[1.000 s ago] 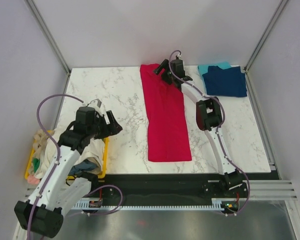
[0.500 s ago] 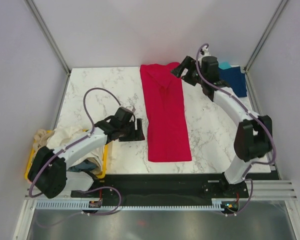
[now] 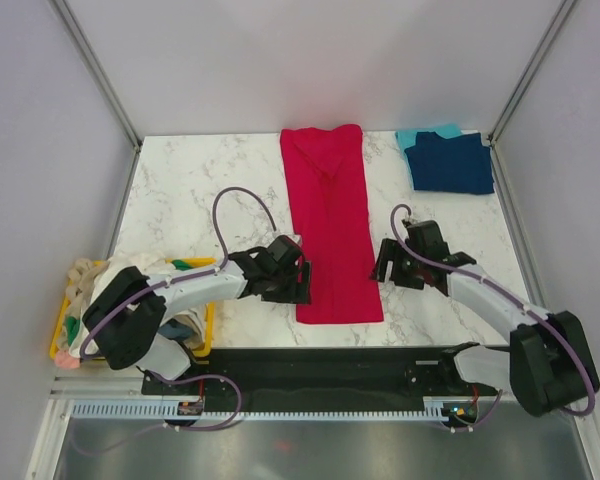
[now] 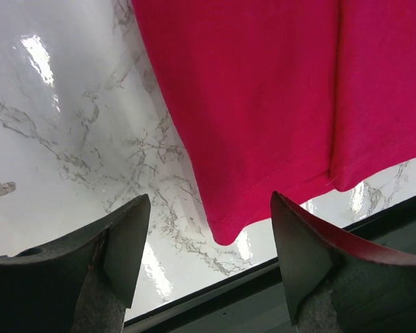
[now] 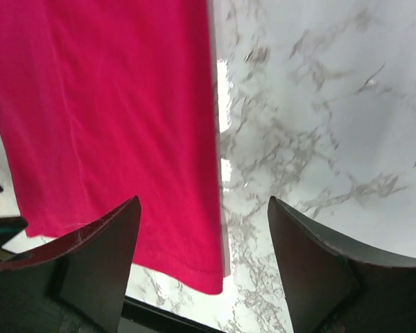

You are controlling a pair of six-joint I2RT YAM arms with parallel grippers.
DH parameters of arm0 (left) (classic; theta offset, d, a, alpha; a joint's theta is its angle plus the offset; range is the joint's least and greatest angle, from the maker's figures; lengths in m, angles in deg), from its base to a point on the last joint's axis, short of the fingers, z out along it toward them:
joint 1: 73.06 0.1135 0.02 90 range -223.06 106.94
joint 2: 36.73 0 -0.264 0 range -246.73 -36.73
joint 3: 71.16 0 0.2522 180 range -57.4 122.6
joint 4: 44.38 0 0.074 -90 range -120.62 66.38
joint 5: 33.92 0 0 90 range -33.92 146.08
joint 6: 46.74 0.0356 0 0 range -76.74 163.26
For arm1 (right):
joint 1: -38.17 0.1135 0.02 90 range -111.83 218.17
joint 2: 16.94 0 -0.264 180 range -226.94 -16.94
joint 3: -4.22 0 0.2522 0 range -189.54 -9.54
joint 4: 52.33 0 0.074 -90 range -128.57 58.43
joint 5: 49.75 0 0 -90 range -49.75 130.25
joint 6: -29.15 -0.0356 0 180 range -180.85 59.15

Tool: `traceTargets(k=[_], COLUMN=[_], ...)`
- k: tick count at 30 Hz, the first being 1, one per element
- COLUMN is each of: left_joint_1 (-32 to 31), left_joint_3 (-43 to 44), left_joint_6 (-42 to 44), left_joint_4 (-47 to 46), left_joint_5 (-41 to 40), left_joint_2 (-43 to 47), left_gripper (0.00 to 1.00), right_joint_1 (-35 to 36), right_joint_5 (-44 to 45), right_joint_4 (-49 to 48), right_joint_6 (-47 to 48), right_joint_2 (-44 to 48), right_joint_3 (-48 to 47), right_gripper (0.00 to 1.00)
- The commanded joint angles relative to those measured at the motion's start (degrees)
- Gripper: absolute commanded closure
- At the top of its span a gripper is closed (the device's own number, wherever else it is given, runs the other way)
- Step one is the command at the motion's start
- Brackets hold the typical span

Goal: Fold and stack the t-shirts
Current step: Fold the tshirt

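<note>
A crimson red t-shirt lies folded into a long strip down the middle of the marble table. My left gripper is open and hovers over its near left corner. My right gripper is open over its near right corner. A navy blue t-shirt lies folded on a teal one at the far right corner. More tees, cream and green among them, fill the bin at the left.
A yellow plastic bin stands at the near left edge, beside the left arm. The table's near edge and a dark rail lie just below both grippers. Frame posts rise at the far corners.
Both arms swung toward the near end of the red shirt: the left from over the bin, the right from the far end of the shirt. Both now sit at its near corners.
</note>
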Motion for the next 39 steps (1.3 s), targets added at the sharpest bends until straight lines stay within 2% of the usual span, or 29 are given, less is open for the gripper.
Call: traceTargets(k=[1, 5, 14, 15, 20, 24, 25, 27, 28, 30, 31, 32, 34, 39], left_joint_1=[-1.51, -3.27, -4.95, -5.03, -5.56, -5.82, -5.83, -5.82, -5.83, -5.83, -5.83, -5.83, -5.83, -5.82], left_joint_3=[0.19, -0.25, -2.27, -2.7, -3.85, -5.08, -5.34, -6.13, -6.4, -7.89, -8.59, -10.16, -11.67, -15.53], left_joint_6=[-4.41, -5.2, -7.23, -7.4, -7.93, -8.02, -8.11, -7.76, -7.67, -8.54, -9.07, -9.68, -11.18, -15.57], left_joint_4=[-2.11, -2.46, -3.08, -3.43, -4.48, -5.71, -6.15, -6.24, -6.07, -5.11, -4.58, -3.18, -1.86, 1.76], left_joint_5=[-2.62, -2.8, -3.68, -3.77, -3.5, -3.5, -3.42, -3.24, -3.33, -4.29, -5.86, -6.83, -8.94, -8.87], left_joint_2=[-1.35, -2.77, -2.33, -2.68, -2.94, -3.03, -3.03, -3.21, -2.68, -1.19, -0.23, 2.04, 4.16, 9.88], left_gripper=[0.23, 0.24, 0.27, 0.27, 0.32, 0.37, 0.44, 0.51, 0.64, 0.72, 0.89, 0.95, 0.98, 0.95], right_joint_1=[1.57, 6.4, 11.24, 11.33, 12.83, 13.18, 13.27, 13.27, 13.27, 13.36, 13.27, 13.18, 13.27, 13.36], right_joint_5=[-2.84, -3.73, -1.1, -1.01, 0.57, 1.54, 1.8, 2.42, 2.77, 3.65, 3.74, 4.0, 4.53, 4.97], right_joint_4=[0.4, 1.28, 2.34, 1.99, 0.32, -1.0, -1.0, -1.0, -0.83, -0.3, -0.21, -0.04, 0.05, 0.49], right_joint_6=[-0.23, -3.3, -8.14, -8.41, -10.51, -12.01, -12.19, -12.45, -12.71, -12.89, -13.15, -13.33, -13.85, -14.56], right_joint_2=[7.3, 11.53, 15.94, 15.24, 13.48, 12.94, 13.03, 13.73, 14.0, 14.61, 14.88, 15.05, 16.11, 17.08], right_joint_3=[5.77, 9.92, 13.79, 13.97, 15.02, 16.69, 17.21, 17.39, 17.48, 17.4, 17.4, 17.4, 17.75, 17.92], right_gripper=[0.19, 0.22, 0.45, 0.51, 0.63, 0.86, 0.9, 0.98, 1.0, 1.0, 1.0, 1.0, 1.0, 1.0])
